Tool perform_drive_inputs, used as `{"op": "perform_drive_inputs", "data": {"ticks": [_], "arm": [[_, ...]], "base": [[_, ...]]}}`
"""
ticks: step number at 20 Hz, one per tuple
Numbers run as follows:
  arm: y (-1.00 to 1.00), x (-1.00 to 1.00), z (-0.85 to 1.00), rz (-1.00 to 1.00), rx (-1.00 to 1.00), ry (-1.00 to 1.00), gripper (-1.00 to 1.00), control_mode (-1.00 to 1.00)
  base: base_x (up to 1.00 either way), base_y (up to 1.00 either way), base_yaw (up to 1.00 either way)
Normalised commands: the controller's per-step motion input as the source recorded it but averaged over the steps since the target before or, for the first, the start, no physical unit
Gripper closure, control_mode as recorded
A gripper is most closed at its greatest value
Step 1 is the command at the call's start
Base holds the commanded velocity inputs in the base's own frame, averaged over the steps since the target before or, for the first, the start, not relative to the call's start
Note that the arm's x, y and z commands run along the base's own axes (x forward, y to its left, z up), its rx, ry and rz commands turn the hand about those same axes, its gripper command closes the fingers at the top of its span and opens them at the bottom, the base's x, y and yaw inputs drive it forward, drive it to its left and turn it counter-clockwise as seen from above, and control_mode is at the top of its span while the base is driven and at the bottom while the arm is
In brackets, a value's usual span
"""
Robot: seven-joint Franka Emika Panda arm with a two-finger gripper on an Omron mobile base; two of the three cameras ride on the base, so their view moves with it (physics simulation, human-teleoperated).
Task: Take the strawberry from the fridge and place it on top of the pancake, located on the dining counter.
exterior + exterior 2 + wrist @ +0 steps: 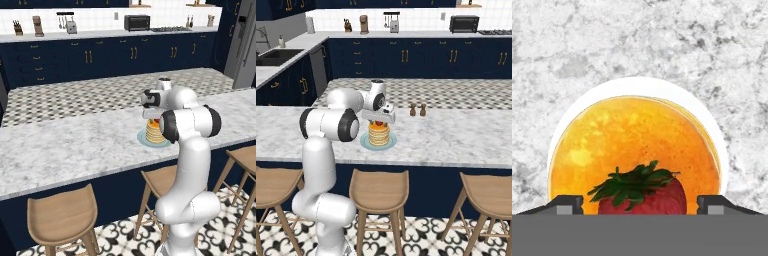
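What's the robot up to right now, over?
Gripper open above the pancake. Strawberry between the fingertips, clear of both, over the stack. Nothing in the way on the dining counter.

No text, label, brand, number or sign can be read anywhere in these pictures. The appliances along the far wall are too small and blurred to show any lettering.

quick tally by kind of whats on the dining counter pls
strawberry: 1
pancake stack: 1
plate: 1
small dark shakers: 2
total: 5
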Motion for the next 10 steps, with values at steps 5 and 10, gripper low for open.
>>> {"op": "perform_drive_inputs", "data": {"ticks": [5, 10], "arm": [[0.0, -0.04, 0.02, 0.0, 0.0, -0.01, -1.0, -1.0], [0.0, -0.2, 0.38, 0.0, -0.06, -0.01, -1.0, -1.0]], "base": [[0.0, 0.0, 0.0], [0.0, 0.0, 0.0]]}}
